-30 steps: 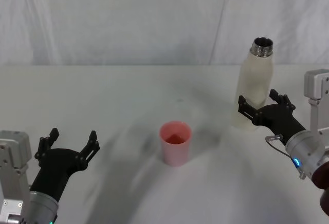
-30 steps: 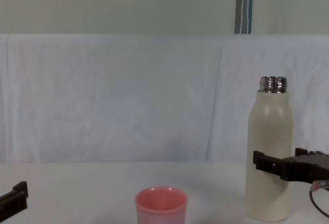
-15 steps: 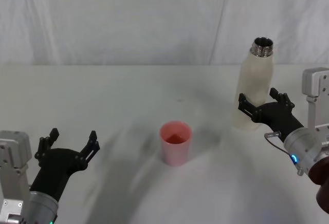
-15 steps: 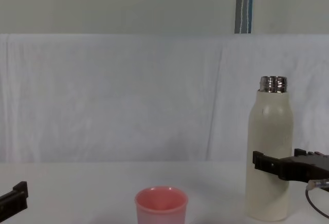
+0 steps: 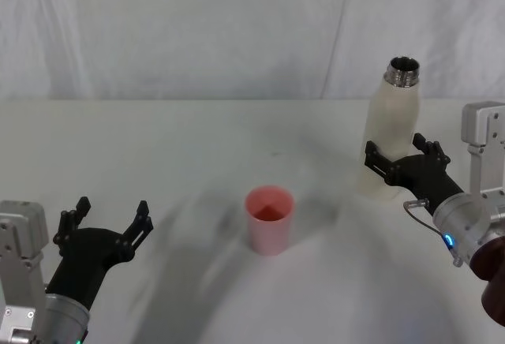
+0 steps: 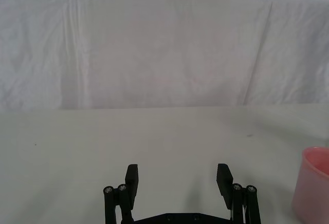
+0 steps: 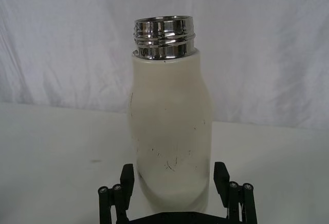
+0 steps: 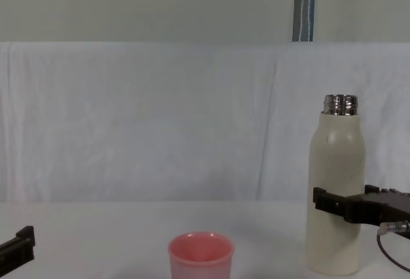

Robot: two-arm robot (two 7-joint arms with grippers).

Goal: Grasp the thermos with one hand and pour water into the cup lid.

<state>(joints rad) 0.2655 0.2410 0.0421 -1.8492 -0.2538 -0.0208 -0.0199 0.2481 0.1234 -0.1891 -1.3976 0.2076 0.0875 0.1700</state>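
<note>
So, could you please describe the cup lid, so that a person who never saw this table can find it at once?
On the white table, look near the middle, in front of the robot and between its two arms. There stands the cup lid, a small pink plastic cup, upright and open at the top. It is much shorter than the tall cream-white thermos on its right, and the only pink thing there.

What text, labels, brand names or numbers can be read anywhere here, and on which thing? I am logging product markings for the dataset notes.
None can be read.
The thermos: plain cream body with only faint scuff marks, no print; steel neck unmarked.
The cup lid: plain pink, no lettering.
The right gripper, fingers either side of the thermos, and the left gripper, near the table's front: black, no legible marking.
The white cloth backdrop: blank.
</note>
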